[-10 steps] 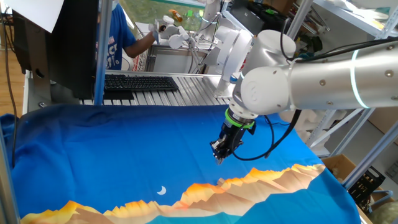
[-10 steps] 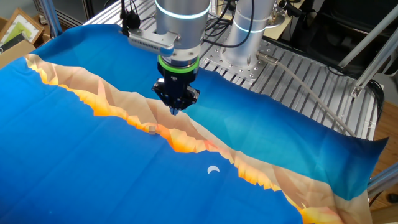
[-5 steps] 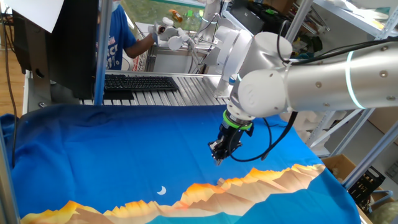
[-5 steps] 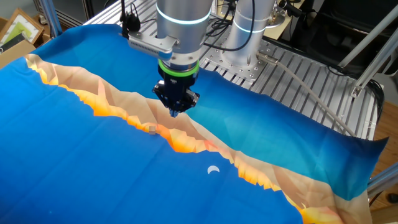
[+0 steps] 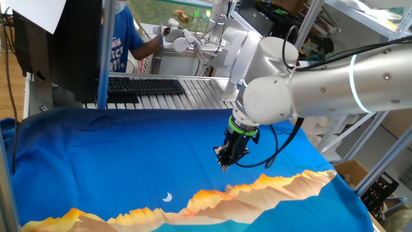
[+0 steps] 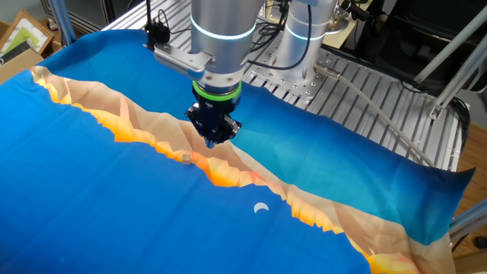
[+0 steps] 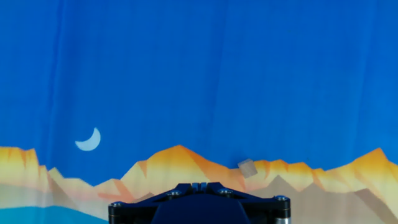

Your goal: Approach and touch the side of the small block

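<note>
The small block [image 7: 248, 168] is a tiny tan cube lying on the orange mountain print of the blue cloth [image 7: 199, 74]. It also shows in the other fixed view [image 6: 186, 157] and faintly in one fixed view [image 5: 228, 187]. My gripper [image 6: 212, 142] hangs above the cloth, a short way behind and to the left of the block, not touching it. In one fixed view the gripper [image 5: 223, 165] is above and slightly left of the block. In the hand view the gripper [image 7: 199, 185] shows its two fingertips pressed together, shut and empty.
A white crescent moon print [image 7: 89, 140] lies on the cloth left of the block. A keyboard [image 5: 145, 86] and a grooved metal base [image 6: 365, 84] sit behind the cloth. A person in blue [image 5: 122, 38] stands at the back.
The gripper has drifted slightly lower and toward the block, staying shut. The block has not moved.
</note>
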